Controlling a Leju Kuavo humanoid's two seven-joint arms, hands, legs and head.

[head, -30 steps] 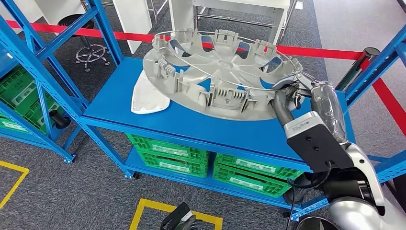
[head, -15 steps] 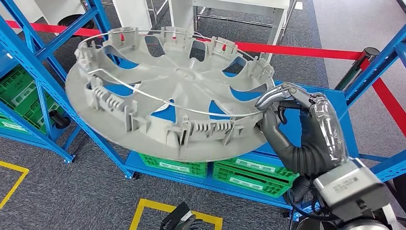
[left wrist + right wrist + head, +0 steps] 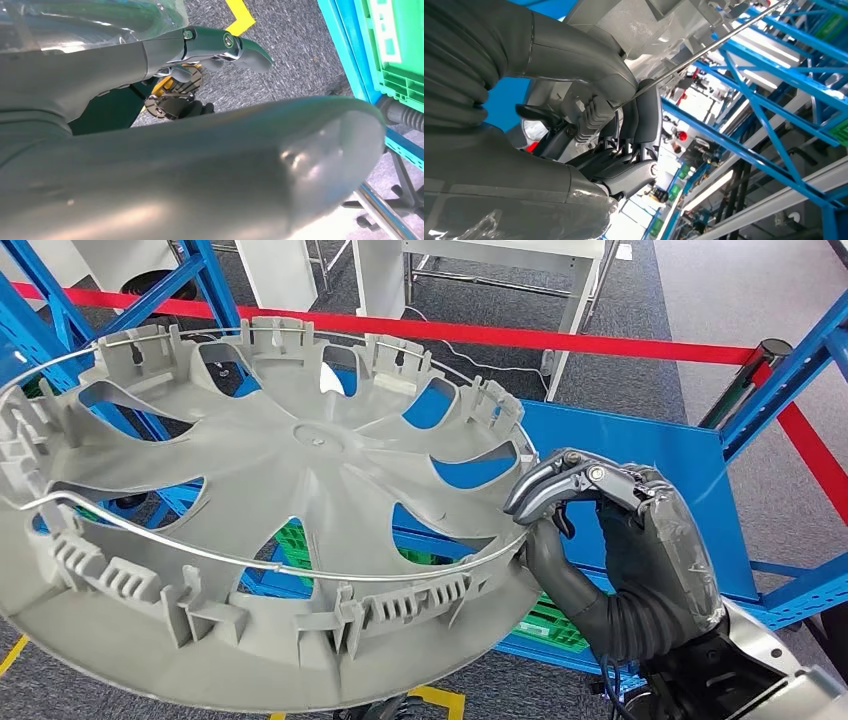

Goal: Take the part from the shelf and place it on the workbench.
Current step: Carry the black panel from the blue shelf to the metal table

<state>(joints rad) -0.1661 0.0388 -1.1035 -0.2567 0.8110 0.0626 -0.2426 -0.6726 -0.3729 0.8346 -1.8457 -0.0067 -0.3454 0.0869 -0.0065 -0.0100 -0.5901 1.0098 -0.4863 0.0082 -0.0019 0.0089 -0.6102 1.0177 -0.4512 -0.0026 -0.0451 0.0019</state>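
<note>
The part is a large grey plastic wheel cover (image 3: 250,470) with a wire ring along its rim, seen from its ribbed back side. It hangs tilted in the air in front of the blue shelf (image 3: 640,450), close to me and reaching past the left edge of the head view. My right hand (image 3: 610,530) grips its rim at the right side, thumb under and fingers over. In the right wrist view the right hand (image 3: 589,100) curls around the wheel cover (image 3: 644,20) rim and wire. My left hand (image 3: 200,150) hangs low over the floor, holding nothing, fingers apart.
Green crates (image 3: 550,625) sit on the lower shelf level. Blue rack uprights (image 3: 780,370) stand at the right and left. A red barrier tape (image 3: 560,340) and a white table leg (image 3: 565,335) lie beyond the shelf. Grey carpet carries yellow floor marks (image 3: 240,12).
My right hand has lifted the wheel cover off the shelf top and drawn it toward me and to the left; it now covers much of the shelf.
</note>
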